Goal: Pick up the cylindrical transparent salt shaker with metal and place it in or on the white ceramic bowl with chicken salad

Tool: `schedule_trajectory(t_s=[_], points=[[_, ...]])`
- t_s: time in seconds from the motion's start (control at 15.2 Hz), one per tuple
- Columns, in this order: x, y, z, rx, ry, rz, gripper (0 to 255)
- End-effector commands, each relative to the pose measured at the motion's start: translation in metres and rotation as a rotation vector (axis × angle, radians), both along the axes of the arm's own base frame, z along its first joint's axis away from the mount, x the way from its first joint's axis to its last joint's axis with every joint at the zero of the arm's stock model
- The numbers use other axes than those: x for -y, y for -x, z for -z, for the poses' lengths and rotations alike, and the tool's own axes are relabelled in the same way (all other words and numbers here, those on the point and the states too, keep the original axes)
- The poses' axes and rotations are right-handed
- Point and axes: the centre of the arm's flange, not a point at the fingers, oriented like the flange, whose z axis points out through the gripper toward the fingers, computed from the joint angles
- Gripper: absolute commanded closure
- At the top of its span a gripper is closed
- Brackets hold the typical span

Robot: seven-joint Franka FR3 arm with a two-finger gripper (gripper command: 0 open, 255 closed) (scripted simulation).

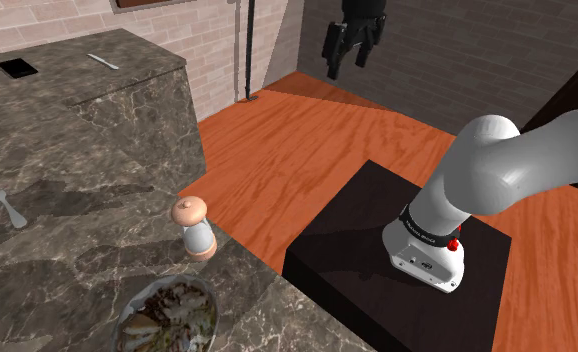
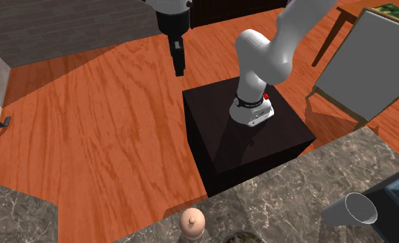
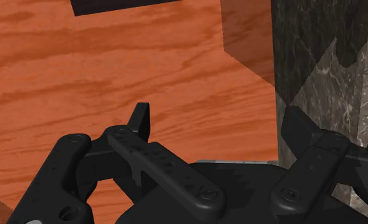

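Plainly, the marble counter (image 1: 77, 130) takes the left half of the shoulder view, with the black stand (image 1: 347, 260) at lower right. The salad bowl (image 1: 214, 308) sits at the bottom edge, left of centre. Just above it stands the salt shaker (image 1: 193, 232), upright near the counter's edge, with a pale body and a peach-coloured knob and base. The gripper (image 1: 345, 62), fingers spread and empty, hangs at top centre, well apart. A sideways brush on approach could tip the slim shaker off that edge.

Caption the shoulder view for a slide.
Open tool hangs over the floor; salt shaker and bowl wait on the counter.
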Motion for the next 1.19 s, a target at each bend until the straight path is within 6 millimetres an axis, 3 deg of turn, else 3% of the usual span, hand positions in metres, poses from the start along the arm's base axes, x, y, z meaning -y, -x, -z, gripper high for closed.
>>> schedule_trajectory(t_s=[0.0, 1.12], points=[[-0.023, -0.008, 0.012, 0.004, -0.004, -0.009, 0], [-0.213, -0.063, 0.105, 0.033, -0.035, -0.092, 0]])
